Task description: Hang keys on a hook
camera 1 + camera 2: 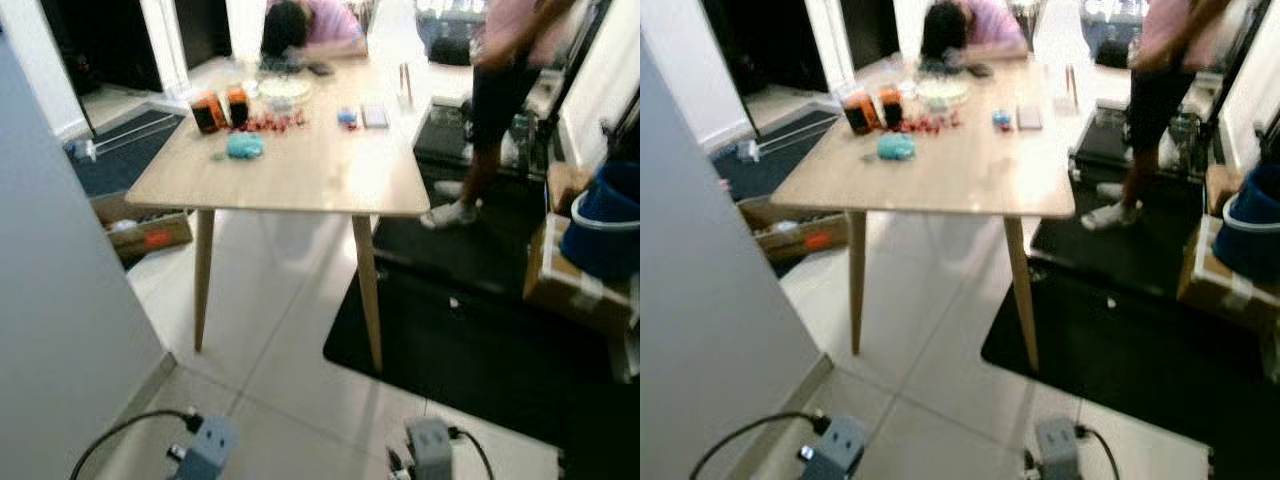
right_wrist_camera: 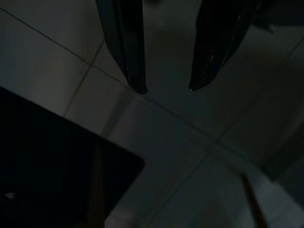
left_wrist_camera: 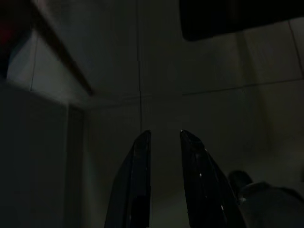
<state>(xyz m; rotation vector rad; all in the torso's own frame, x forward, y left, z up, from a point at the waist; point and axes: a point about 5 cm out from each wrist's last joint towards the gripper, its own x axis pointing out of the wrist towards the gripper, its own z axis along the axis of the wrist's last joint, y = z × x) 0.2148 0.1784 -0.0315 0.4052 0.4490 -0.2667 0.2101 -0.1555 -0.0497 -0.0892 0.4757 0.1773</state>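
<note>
I see left gripper [image 3: 164,137] and right gripper [image 2: 167,89] hanging parted over pale floor tiles [image 1: 290,300]; light wooden table [image 1: 300,170] ahead.

1. A lived-in home: pale floor tiles [image 1: 270,330] run under a light wooden tabletop [image 1: 300,165] on slim legs.
2. Small household clutter, including two orange containers [image 1: 220,108], crowds the far end, where a seated person [image 1: 310,30] leans over it.
3. A black mat [image 1: 470,340], cardboard boxes [image 1: 575,285] and a blue bucket [image 1: 605,225] line the right side.
</note>
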